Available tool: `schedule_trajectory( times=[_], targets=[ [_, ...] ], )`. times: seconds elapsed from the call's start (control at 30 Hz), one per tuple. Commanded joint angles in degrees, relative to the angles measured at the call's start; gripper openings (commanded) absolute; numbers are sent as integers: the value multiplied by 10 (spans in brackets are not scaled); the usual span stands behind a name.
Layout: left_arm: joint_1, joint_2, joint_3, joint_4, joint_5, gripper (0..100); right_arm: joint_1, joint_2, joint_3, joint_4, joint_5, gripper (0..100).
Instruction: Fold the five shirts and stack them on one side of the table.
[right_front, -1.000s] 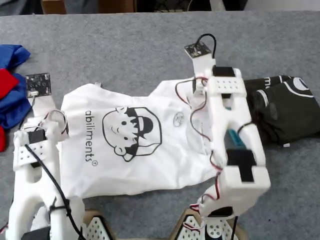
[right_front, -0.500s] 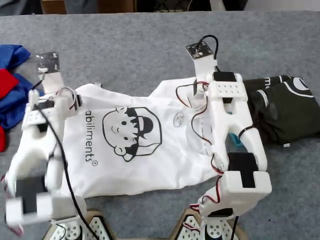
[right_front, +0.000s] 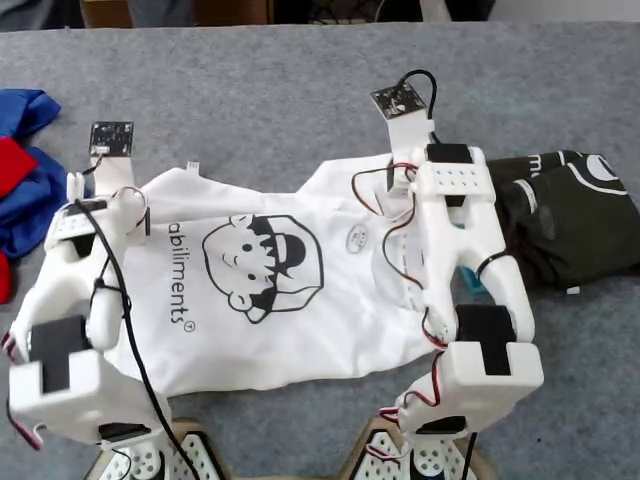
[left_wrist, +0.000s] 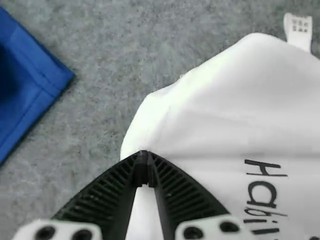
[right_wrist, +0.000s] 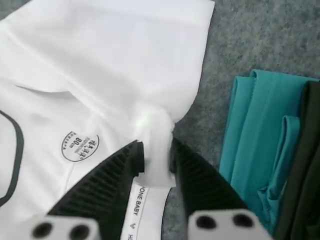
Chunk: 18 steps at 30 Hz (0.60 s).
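A white shirt (right_front: 260, 300) with a cartoon face print lies spread flat in the middle of the grey table (right_front: 250, 90). My left gripper (right_front: 118, 190) sits at the shirt's left edge. The left wrist view shows its black fingers (left_wrist: 165, 185) shut, pinching the edge of the white shirt (left_wrist: 240, 115). My right gripper (right_front: 405, 165) is over the shirt's right side, near the collar label. In the right wrist view it is closing on a bunched fold of the white shirt (right_wrist: 100, 60), which lies between the fingers (right_wrist: 195, 180).
A blue garment (right_front: 25, 215) and a red one (right_front: 12, 165) lie heaped at the left table edge. At the right lies a dark shirt (right_front: 575, 215) with a teal garment (right_wrist: 260, 130) beside it, close to my right arm. Bare grey table stretches behind the white shirt.
My left arm shifted slightly and lowered its gripper onto the shirt's left edge. The right arm shifted slightly at first, then held still.
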Motion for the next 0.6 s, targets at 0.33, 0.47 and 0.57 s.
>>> schedule_trajectory(
  times=[0.33, 0.47, 0.57],
  targets=[
    [8, -292, 189, 2, 11, 30, 9, -131, 44, -4, 1, 47],
    [-7, -307, 153, -2, 53, 101, 9, -145, 50, -4, -2, 132],
    [-19, -288, 99, 2, 77, 116, 26, -148, 43, -9, -44, 272]
  ],
)
